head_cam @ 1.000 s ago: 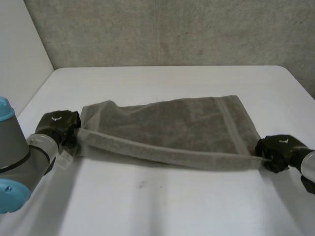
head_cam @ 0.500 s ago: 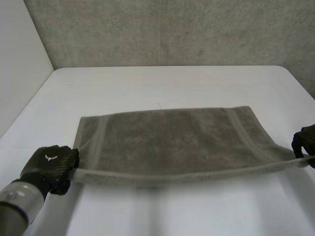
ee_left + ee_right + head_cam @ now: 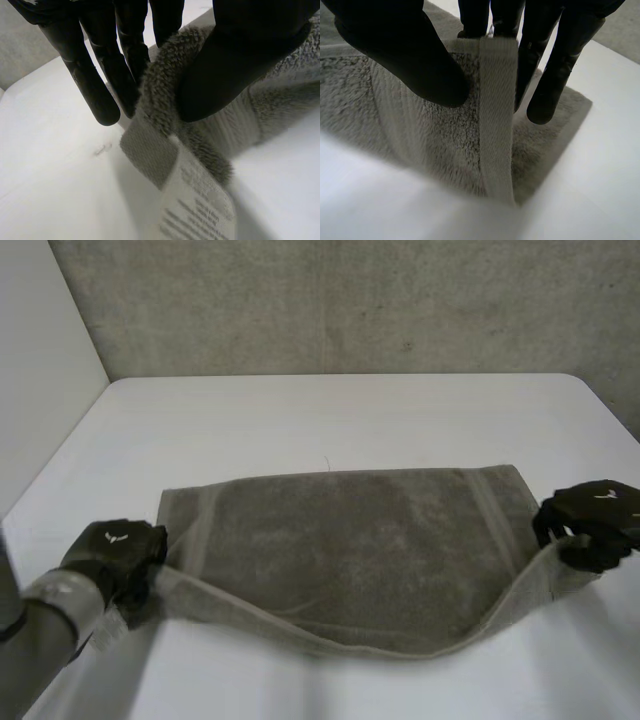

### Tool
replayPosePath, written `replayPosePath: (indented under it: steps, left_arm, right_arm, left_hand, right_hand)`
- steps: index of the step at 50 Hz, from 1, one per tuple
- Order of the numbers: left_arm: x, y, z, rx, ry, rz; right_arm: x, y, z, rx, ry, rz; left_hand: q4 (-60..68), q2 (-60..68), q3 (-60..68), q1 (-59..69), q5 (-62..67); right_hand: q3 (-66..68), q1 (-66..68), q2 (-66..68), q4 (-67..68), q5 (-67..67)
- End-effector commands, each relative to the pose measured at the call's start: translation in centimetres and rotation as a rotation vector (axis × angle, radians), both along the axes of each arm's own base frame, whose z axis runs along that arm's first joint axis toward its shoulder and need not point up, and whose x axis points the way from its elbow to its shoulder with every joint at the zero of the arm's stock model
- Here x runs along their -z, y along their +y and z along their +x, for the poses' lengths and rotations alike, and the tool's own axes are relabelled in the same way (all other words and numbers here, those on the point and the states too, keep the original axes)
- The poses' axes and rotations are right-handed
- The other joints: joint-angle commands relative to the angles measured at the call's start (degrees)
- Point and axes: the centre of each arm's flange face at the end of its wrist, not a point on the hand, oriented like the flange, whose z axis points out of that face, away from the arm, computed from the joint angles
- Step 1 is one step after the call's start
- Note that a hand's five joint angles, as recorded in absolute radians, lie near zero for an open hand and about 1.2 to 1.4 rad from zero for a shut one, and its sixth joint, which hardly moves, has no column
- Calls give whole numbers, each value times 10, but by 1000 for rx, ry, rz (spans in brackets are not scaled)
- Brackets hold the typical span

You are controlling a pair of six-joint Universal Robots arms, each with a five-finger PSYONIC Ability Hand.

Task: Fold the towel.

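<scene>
A grey towel [image 3: 350,540] lies spread across the white table [image 3: 330,410], its near edge lifted and sagging in the middle between my two hands. My left hand [image 3: 115,552] is shut on the near left corner; in the left wrist view its thumb [image 3: 235,60] pinches the fluffy corner [image 3: 165,75] against the fingers [image 3: 95,75], and a white care label [image 3: 197,207] hangs below. My right hand [image 3: 590,520] is shut on the near right corner; in the right wrist view its thumb [image 3: 400,55] presses the hemmed edge [image 3: 497,110] against the fingers [image 3: 560,65].
The table's far half is bare white surface up to a grey wall [image 3: 350,300]. A white wall [image 3: 40,370] borders the table on the left. The towel's far edge lies flat about mid-table.
My left hand has drawn the towel's near edge toward me and my right hand has lifted it, then they have come closer together; the stretched edge now sags in a curve. The towel's far side lies spread flatter than at first.
</scene>
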Motion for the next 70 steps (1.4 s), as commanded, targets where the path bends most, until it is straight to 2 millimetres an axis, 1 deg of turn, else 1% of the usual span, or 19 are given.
replayPosePath:
  steps: [1, 2, 3, 4, 7, 16, 18, 21, 27, 32, 37, 40, 42, 51, 58, 60, 64, 65, 70]
  left_arm:
    - [11, -47, -13, -7, 3, -3]
    - [11, -58, -16, -7, 6, -14]
    - [10, -67, -19, -6, 11, -27]
    - [10, -67, -19, -6, 11, -27]
    - [9, -96, -27, -14, 36, -67]
    - [13, -135, -39, -30, 94, -108]
    - [17, -149, -44, -27, 100, -124]
    - [19, -155, -47, -26, 104, -132]
    - [31, -185, -50, -76, 91, -176]
    - [37, -193, -50, -95, 84, -180]
    - [47, -198, -52, -96, 82, -174]
    - [49, -199, -52, -92, 85, -177]
    - [51, -200, -53, -90, 83, -175]
    - [55, -203, -54, -84, 79, -181]
    - [54, -204, -54, -84, 80, -184]
    - [53, -204, -54, -84, 81, -187]
    - [42, -205, -54, -96, 91, -210]
    - [42, -205, -54, -96, 91, -210]
    - [9, -197, -50, -104, 109, -251]
  right_arm:
    - [20, -42, 14, 71, -56, -8]
    - [20, -42, 14, 71, -56, -8]
    - [22, -54, 19, 89, -83, -19]
    - [22, -54, 19, 89, -83, -19]
    - [26, -83, 21, 156, -132, -49]
    - [29, -114, 36, 195, -179, -139]
    - [30, -125, 43, 208, -205, -197]
    - [30, -138, 49, 233, -226, -282]
    - [35, -161, 50, 293, -222, -408]
    - [42, -166, 55, 291, -221, -411]
    - [61, -172, 61, 281, -216, -392]
    - [67, -172, 63, 279, -213, -382]
    - [69, -172, 62, 280, -211, -378]
    - [73, -172, 61, 299, -197, -373]
    - [74, -173, 61, 300, -196, -373]
    - [71, -174, 61, 304, -196, -381]
    - [64, -174, 61, 308, -198, -399]
    - [57, -174, 61, 309, -201, -414]
    - [24, -169, 60, 304, -214, -474]
  left_hand:
    - [88, 89, 89, 89, 89]
    - [88, 89, 89, 89, 89]
    - [90, 90, 90, 90, 91]
    - [90, 90, 90, 90, 91]
    - [93, 94, 94, 94, 94]
    - [93, 94, 94, 94, 94]
    - [97, 97, 97, 97, 97]
    - [100, 100, 100, 100, 101]
    - [102, 102, 102, 102, 102]
    - [100, 100, 100, 100, 101]
    - [87, 87, 87, 87, 87]
    - [-9, -9, -9, -9, -9]
    - [-130, -130, -129, -130, -129]
    - [-161, -160, -160, -160, -160]
    - [-352, -352, -351, -352, -351]
    - [-407, -407, -407, -407, -407]
    - [-470, -470, -470, -470, -469]
    - [-470, -470, -470, -470, -470]
    - [-499, -498, -498, -498, -498]
  right_hand:
    - [119, 15, 123, 115, 129]
    - [119, 15, 123, 115, 129]
    - [119, 15, 123, 115, 129]
    - [119, 15, 123, 115, 129]
    - [119, 15, 123, 115, 129]
    - [119, 15, 123, 115, 129]
    - [119, 15, 123, 115, 129]
    - [119, 15, 123, 115, 129]
    - [119, 15, 123, 115, 129]
    - [119, 15, 123, 115, 129]
    - [119, 15, 123, 115, 129]
    - [119, 15, 123, 115, 129]
    - [119, 15, 123, 115, 129]
    - [119, 15, 123, 115, 129]
    - [119, 15, 123, 115, 129]
    - [-575, -678, -570, -578, -565]
    - [-581, -685, -577, -585, -571]
    - [-581, -685, -577, -585, -571]
    - [-581, -685, -577, -585, -571]
